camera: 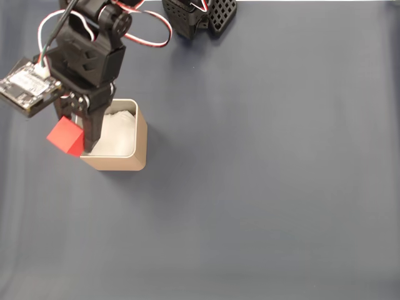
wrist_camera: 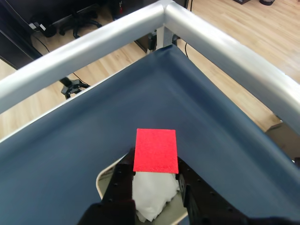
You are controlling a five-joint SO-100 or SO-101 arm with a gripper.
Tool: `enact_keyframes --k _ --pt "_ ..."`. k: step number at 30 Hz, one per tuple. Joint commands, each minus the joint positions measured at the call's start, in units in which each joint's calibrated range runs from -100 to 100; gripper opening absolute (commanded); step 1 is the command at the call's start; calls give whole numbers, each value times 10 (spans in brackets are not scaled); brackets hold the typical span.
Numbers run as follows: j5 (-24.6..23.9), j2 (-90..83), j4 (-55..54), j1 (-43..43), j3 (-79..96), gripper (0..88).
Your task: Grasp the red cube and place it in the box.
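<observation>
Now gripper (camera: 80,134) w/ red cube (camera: 65,136), box (camera: 119,161) beneath.

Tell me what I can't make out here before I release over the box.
- The box: near-left wall hidden by the arm, fixed view; cut off by the bottom edge, wrist view.
- Pincer tips: covered by the red cube, wrist view.
- Cube's height above the rim: unclear in both.

We see a counter (camera: 269,187) covered in dark blue cloth, evenly lit. In the wrist view a silver metal rail (wrist_camera: 220,42) frames its corner, and beyond it lies a light wooden floor (wrist_camera: 243,18), with black cables (wrist_camera: 28,40) trailing at upper left.
</observation>
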Motion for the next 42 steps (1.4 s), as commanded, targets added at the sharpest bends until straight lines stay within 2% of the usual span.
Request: enact_keyframes --k 1,24,42 --pt "1 -53 -26 7 22 33" --pt "9 -199 29 -2 137 33" --pt "-13 -234 26 -24 154 27"
